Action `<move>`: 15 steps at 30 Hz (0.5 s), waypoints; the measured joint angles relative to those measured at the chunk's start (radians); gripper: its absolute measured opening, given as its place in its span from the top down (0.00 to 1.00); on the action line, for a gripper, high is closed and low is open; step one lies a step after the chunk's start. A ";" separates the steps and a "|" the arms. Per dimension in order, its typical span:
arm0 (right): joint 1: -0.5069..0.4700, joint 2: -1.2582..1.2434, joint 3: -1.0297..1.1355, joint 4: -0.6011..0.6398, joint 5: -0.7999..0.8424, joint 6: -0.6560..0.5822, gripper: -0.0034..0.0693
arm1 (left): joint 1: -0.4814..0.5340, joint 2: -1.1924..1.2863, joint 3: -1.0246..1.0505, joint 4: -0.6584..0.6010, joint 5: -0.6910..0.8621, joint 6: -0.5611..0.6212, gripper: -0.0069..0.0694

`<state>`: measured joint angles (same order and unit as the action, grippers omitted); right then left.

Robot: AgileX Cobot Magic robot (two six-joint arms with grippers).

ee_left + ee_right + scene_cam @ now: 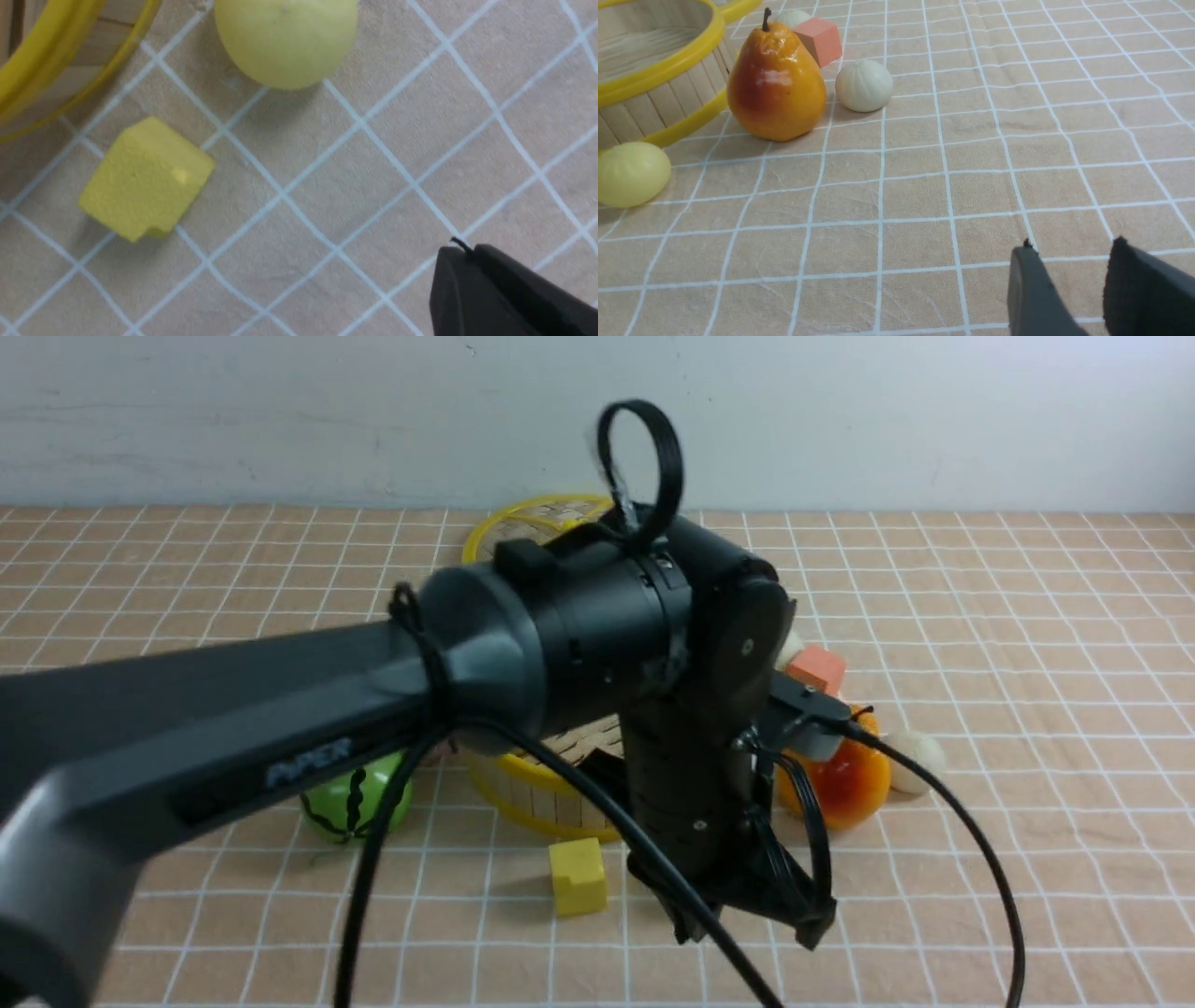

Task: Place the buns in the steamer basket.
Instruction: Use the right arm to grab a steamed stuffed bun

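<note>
While the left arm (280, 728) blocks most of the front view, the basket (658, 70) shows behind it in the middle of the checked cloth (971, 140). The part of its slatted floor on view holds no bun. Behind it lies the lid (523, 523). Right of the basket stands the pear (775, 84), and left of it the melon ball (355, 803).

Three buns show, all outside the basket. The yellow bun (285, 42) lies near the basket's near wall, beside the yellow cube (145, 184). The white bun (864, 85) is just beside the pear. The far bun (791, 16) is behind the pear, by the salmon cube (819, 39). A fourth I cannot find.

The left gripper (747, 931) points down at bare cloth near the yellow bun, likely its target. Its jaws are shut. The right gripper (1071, 242) sits low over the cloth with a narrow gap between its jaws and nothing in it.

These buns look light and smooth, probably a little yielding. Being round, they may roll or squirt out of an off-centre pinch. Each is best taken from above, across its widest middle. For the yellow one, the jaws should lie along the basket wall rather than against it.
</note>
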<state>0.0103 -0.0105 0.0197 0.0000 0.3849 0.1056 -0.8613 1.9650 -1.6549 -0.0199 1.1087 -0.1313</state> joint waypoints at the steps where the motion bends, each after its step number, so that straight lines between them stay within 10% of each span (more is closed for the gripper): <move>1: 0.000 0.000 0.000 0.000 0.000 0.000 0.62 | 0.001 0.018 -0.013 0.003 -0.002 0.000 0.85; 15: 0.000 0.000 0.000 0.000 0.000 0.000 0.62 | 0.008 0.076 -0.141 0.093 0.066 -0.022 0.66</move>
<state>0.0103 -0.0105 0.0197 0.0000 0.3849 0.1056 -0.8536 2.0409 -1.7955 0.0728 1.1751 -0.1534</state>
